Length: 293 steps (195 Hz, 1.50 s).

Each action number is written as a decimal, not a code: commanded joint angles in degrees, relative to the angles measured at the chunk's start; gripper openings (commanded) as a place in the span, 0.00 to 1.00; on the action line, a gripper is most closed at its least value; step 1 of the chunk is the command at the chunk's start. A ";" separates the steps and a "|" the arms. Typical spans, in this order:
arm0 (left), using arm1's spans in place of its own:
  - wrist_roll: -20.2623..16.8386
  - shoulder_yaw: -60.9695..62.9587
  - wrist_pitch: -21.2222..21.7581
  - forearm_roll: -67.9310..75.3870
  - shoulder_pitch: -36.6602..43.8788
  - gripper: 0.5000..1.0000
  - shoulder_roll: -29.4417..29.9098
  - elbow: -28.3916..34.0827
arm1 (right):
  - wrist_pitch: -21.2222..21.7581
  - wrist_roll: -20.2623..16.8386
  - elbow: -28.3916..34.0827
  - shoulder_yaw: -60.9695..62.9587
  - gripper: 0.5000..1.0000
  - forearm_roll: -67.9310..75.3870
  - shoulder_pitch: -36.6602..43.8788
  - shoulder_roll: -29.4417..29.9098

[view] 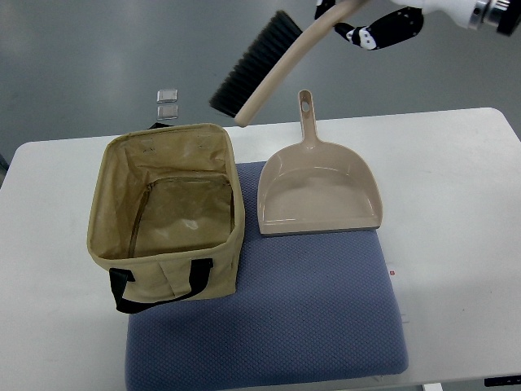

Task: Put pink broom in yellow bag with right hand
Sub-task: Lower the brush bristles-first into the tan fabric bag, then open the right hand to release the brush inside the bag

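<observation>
No text, label or number can be read anywhere.

One camera looks steeply down from the robot's side, taking in most of the white table (pixel 456 204).
</observation>
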 commanded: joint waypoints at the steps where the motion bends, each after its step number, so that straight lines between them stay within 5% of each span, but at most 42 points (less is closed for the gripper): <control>1: 0.00 0.00 0.00 0.00 0.00 1.00 0.00 0.00 | 1.69 -0.98 -1.34 -1.91 0.00 -1.43 2.78 6.36; 64: 0.00 0.00 0.00 0.00 0.00 1.00 0.00 0.00 | 1.34 -1.24 -5.73 -10.26 0.00 -7.85 5.07 19.81; 139: 0.00 0.00 0.00 0.00 0.00 1.00 0.00 0.00 | -2.88 -1.16 -10.22 -16.07 0.00 -9.43 4.98 23.33; 150: 0.00 0.00 0.00 0.00 0.00 1.00 0.00 0.00 | -2.88 -1.07 -10.31 -16.07 0.38 -9.35 4.72 23.94; 184: 0.00 0.00 0.00 0.00 0.00 1.00 0.00 0.00 | -2.88 -0.98 -10.48 -15.80 0.72 -8.91 4.55 24.21; 202: 0.00 0.00 0.00 0.00 0.00 1.00 0.00 0.00 | -2.97 -0.89 -10.57 -15.71 0.79 -8.73 4.46 24.21; 293: 0.00 0.00 0.00 0.00 0.00 1.00 0.00 0.00 | -5.87 -1.86 -10.66 -4.11 0.79 4.19 -0.73 16.91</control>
